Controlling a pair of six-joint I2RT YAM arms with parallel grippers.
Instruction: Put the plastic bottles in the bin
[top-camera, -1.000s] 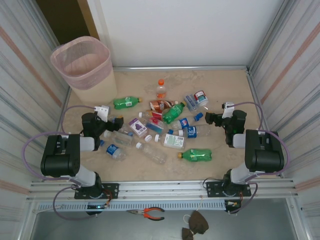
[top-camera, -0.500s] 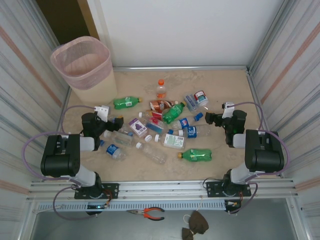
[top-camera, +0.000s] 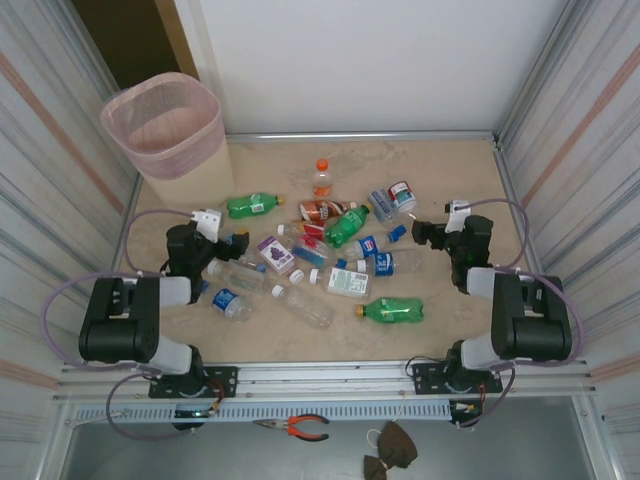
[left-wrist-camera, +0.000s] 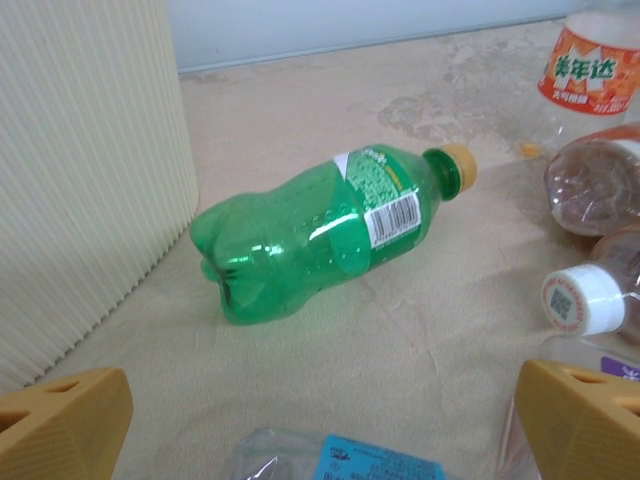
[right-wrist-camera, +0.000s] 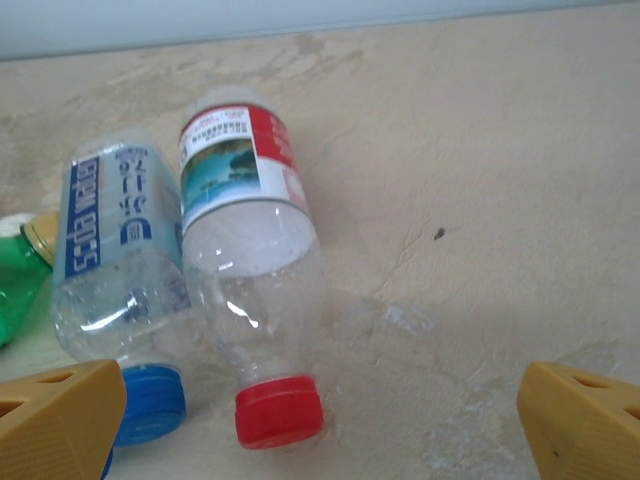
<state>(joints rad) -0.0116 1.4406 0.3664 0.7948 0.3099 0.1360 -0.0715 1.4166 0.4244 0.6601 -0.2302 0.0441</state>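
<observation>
Left tool (top-camera: 235, 243) gapes wide and empty, and has crept slightly toward the green bottle (left-wrist-camera: 320, 235) lying beside the bin (top-camera: 190, 178). Right tool (top-camera: 416, 233), equally wide and empty, has barely moved. No bottle on the worktop (top-camera: 450, 170) has shifted, so both grasps are likely still pending. The bin looks empty.

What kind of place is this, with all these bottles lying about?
Probably a robot test cell in a lab, not a home: a left arm and right arm bolted to a metal rail, panelled walls boxing in the table, and plastic bottles scattered near a bin.
</observation>
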